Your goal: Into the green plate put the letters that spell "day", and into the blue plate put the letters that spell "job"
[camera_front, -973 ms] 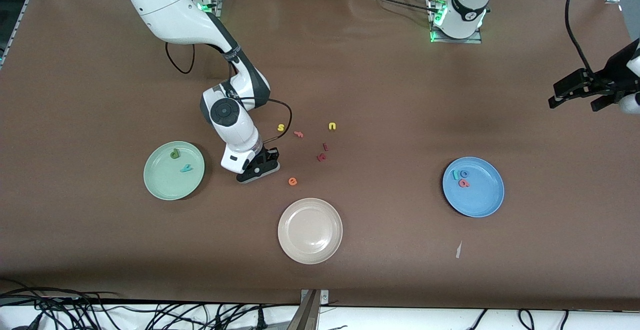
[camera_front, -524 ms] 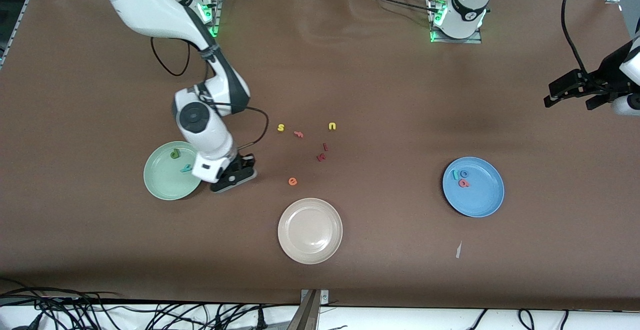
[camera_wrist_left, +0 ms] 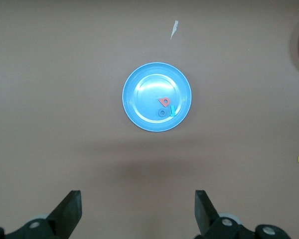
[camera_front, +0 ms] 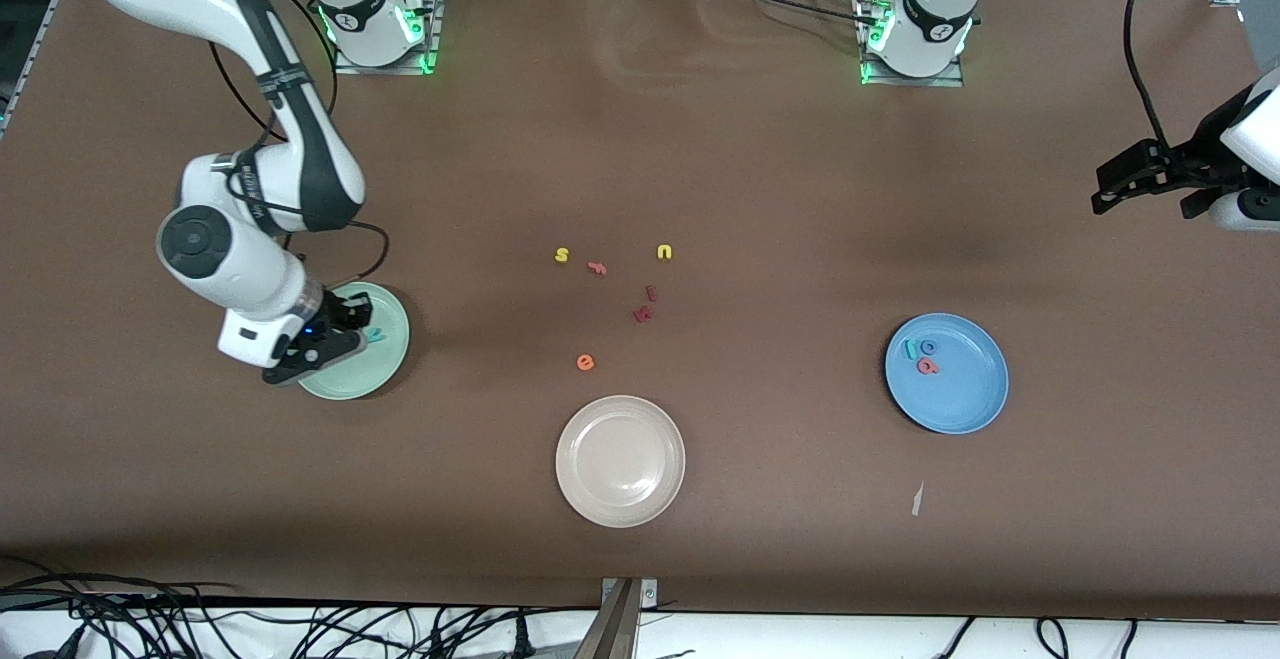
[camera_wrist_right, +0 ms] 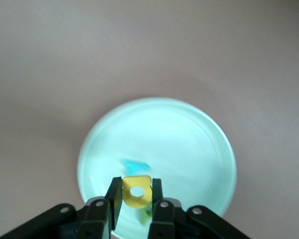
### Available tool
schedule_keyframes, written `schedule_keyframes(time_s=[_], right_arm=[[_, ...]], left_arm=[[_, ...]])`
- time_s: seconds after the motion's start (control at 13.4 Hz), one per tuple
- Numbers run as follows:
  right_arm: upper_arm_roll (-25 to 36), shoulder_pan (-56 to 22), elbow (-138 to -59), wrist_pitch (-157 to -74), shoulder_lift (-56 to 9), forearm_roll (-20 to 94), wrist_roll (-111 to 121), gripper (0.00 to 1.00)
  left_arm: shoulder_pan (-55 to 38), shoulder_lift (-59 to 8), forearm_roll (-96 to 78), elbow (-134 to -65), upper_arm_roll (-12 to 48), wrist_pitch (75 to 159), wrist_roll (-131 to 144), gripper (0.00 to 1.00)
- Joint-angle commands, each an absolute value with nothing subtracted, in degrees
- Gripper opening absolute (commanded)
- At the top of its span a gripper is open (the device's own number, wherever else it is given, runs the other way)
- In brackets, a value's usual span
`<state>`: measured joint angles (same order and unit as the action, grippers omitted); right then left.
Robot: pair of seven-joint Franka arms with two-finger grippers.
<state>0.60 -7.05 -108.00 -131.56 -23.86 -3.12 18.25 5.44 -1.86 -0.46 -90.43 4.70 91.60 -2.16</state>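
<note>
Yellow "a" (camera_wrist_right: 136,191) sits pinched in the right tool (camera_wrist_right: 135,204) over the green plate (camera_wrist_right: 189,134); left tool (camera_wrist_left: 137,211) waits, spread wide.

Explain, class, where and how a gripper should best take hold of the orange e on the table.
The orange e lies flat and tiny on the bare table, clear of the beige plate. Probably come straight down from above and pinch across its outer edges; lying flat, it offers no side to grab.

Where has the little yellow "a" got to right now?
The yellow "a" sits pinched in the right gripper, hanging over the green plate at the right arm's end of the table, above the teal "y".
</note>
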Motion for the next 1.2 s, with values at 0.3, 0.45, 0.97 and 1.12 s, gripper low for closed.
schedule_keyframes(time_s=[0.3, 0.45, 0.97, 1.12], right_arm=[[2.4, -6.0, -110.7, -131.2, -20.8, -0.2, 19.5, 1.0], [3.4, -6.0, -109.3, -131.0, -20.2, 4.1, 18.3, 1.0], [1.9, -6.2, -99.5, -110.1, -11.3, 3.3, -4.5, 1.0], [1.9, -6.2, -94.4, -101.7, -9.1, 2.1, -7.5, 1.0]], left_arm=[[6.3, -2.1, 0.7, -89.1, 5.3, 91.1, -1.9, 1.0], [5.7, -2.2, 0.7, -88.9, 5.4, 91.1, -1.8, 1.0], [5.2, -3.8, 0.5, -86.4, 5.5, 91.2, -1.6, 1.0], [5.1, -3.9, 0.4, -86.3, 5.5, 91.2, -1.4, 1.0]])
